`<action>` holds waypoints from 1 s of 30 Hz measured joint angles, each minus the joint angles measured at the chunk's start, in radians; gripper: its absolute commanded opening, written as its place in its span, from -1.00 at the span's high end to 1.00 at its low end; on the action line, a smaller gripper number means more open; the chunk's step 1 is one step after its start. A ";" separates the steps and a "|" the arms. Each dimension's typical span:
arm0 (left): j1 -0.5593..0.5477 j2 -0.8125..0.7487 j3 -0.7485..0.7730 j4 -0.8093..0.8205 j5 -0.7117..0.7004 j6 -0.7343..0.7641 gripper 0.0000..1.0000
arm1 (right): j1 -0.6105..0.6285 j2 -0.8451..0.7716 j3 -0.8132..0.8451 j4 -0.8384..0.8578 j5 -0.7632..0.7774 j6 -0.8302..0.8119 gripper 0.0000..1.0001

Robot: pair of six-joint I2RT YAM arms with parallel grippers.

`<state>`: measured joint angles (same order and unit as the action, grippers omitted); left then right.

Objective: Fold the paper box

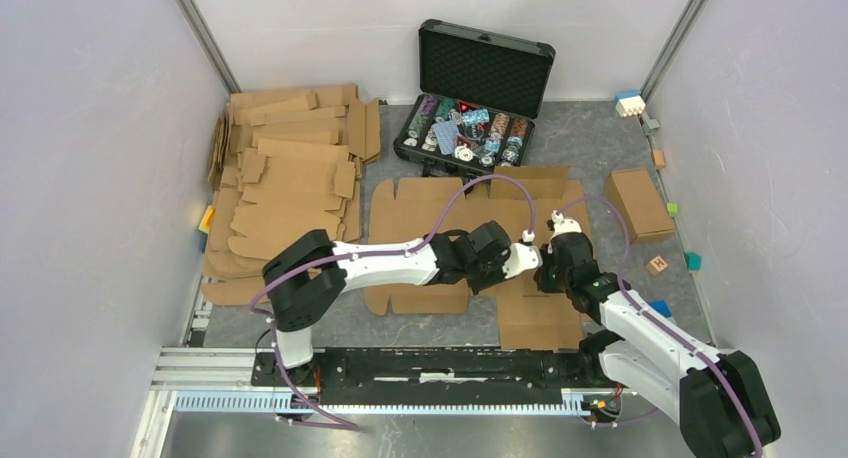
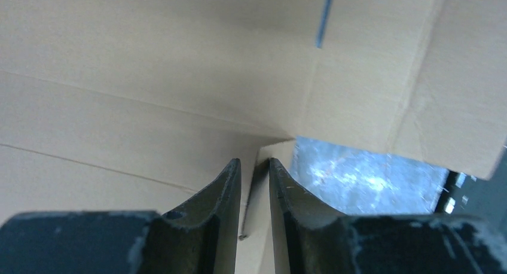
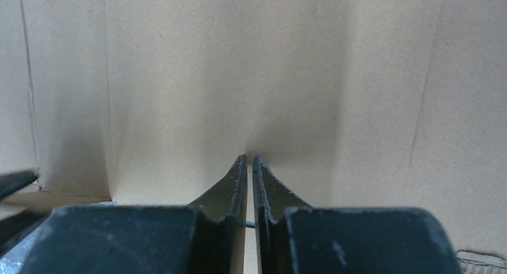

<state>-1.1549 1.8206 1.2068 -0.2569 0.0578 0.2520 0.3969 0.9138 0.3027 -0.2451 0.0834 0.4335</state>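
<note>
Folding looks barely begun. The left fingers (image 2: 230,184) stand narrow and empty over the paper box (image 1: 420,213), which spreads flat ahead of them. The right fingers (image 3: 236,178) nearly meet, apparently pinching nothing. The next move probably calls for lifting along the creases. A grey table (image 1: 590,143) lies beneath, with pale walls (image 1: 90,128) beyond.

The left arm (image 1: 380,261) stretches rightward, the right arm (image 1: 640,323) leans inward, wrists almost meeting. The left pincer (image 2: 254,163) and right pincer (image 3: 249,158) each clamp nothing.
</note>
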 measured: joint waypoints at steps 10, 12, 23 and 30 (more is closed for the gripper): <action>0.032 0.134 0.083 -0.005 -0.031 0.001 0.26 | 0.000 -0.005 -0.007 0.013 -0.018 -0.001 0.74; 0.032 0.153 0.095 -0.007 -0.035 0.001 0.20 | 0.000 -0.006 -0.007 0.012 -0.022 -0.001 0.73; 0.104 0.150 0.071 0.019 0.061 -0.062 0.17 | -0.005 -0.029 -0.008 0.013 -0.059 -0.020 0.64; 0.165 0.045 -0.038 0.035 0.170 -0.103 0.65 | -0.005 -0.045 -0.008 0.022 -0.089 -0.035 0.63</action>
<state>-0.9897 1.8660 1.1690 -0.2222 0.2279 0.1490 0.3920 0.8692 0.2951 -0.2234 -0.0051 0.3988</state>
